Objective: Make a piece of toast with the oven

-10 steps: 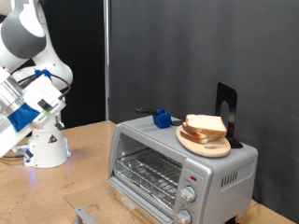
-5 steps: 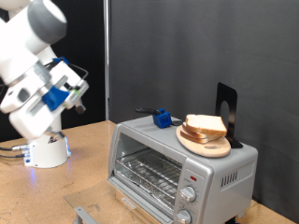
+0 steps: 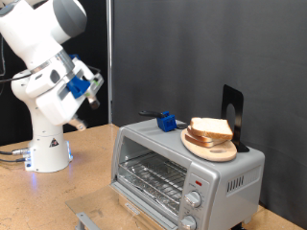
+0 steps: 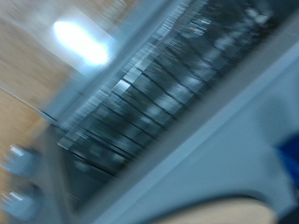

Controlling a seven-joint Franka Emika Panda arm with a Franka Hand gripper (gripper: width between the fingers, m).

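Well apart from the piece of toast [image 3: 211, 128] atop the oven [image 3: 182, 168], the pincer is open.

A black curtain [image 3: 182, 57] hangs as the backdrop behind the gripper [image 3: 93, 86], a pale vertical seam beside it; a light wooden tabletop [image 3: 58, 196] spreads below

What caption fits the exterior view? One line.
End effector raised apart from the oven; bread waits on the plate above.
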